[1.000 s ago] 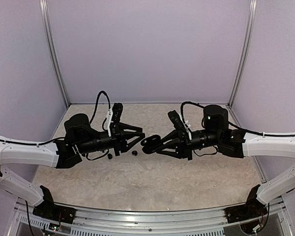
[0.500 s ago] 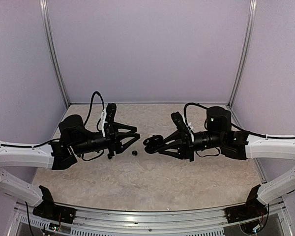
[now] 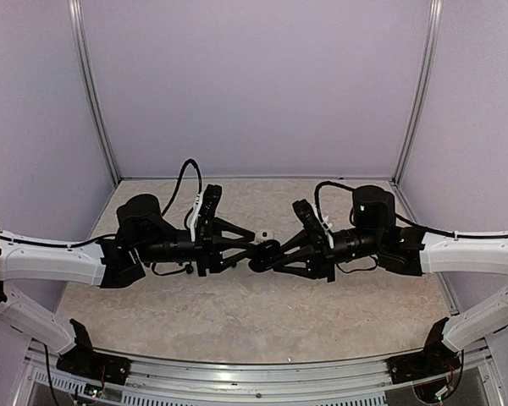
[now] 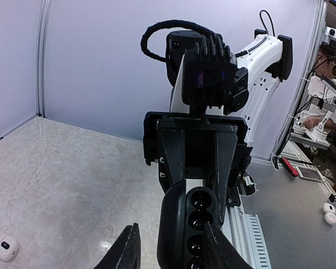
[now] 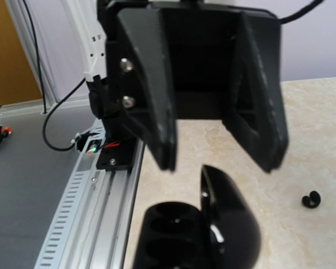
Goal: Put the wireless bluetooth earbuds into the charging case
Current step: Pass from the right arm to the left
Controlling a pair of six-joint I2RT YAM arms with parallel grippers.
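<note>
While the right pincer (image 3: 262, 251) grips the open charging case (image 5: 213, 224), holes facing left, the left pincer (image 5: 218, 159) hangs half open and empty beside it, with two earbuds (image 5: 311, 199) on the desk (image 5: 325, 123) below, nearer the left arm.

Left arm (image 3: 165, 245) swung rightward, its jaws now reaching the open charging case (image 4: 173, 224), earlier gap between them closed.

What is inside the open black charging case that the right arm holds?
The charging case shows round dark wells that look empty. Its raised lid and the picture's edge hide the rest. Two earbuds lie outside on the table.
</note>
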